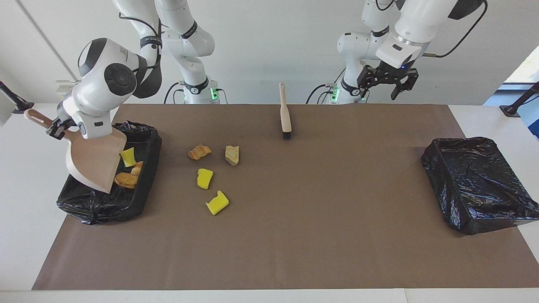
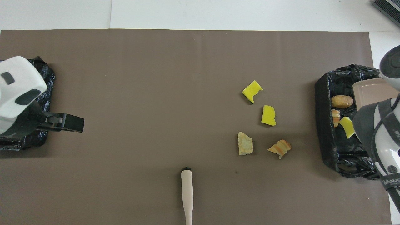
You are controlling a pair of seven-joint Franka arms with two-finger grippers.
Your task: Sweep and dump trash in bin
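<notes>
Now right tool (image 1: pixel 57 127) tips dustpan (image 1: pixel 90 162) over bin (image 1: pixel 145 185) — trash (image 1: pixel 127 157) sliding in

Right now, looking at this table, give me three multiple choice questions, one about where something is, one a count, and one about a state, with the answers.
1. Where is the brush?
A. Standing alone on the brown mat
B. In the left gripper
C. Inside a bin

2. How many scraps of trash lie on the mat outside the bins?
A. Two
B. Four
C. Seven

3. How is the dustpan held?
A. Flat on the mat
B. Tilted over the bin at the right arm's end
C. Upside down on the floor

Answers:
1 A: nothing holds the brush; the left gripper is raised well away from it, fingers open.
2 B: two yellow sponge pieces, a bread-like piece and a beige lump.
3 B: the right gripper holds its handle, with the pan's mouth down in the bin.
</notes>
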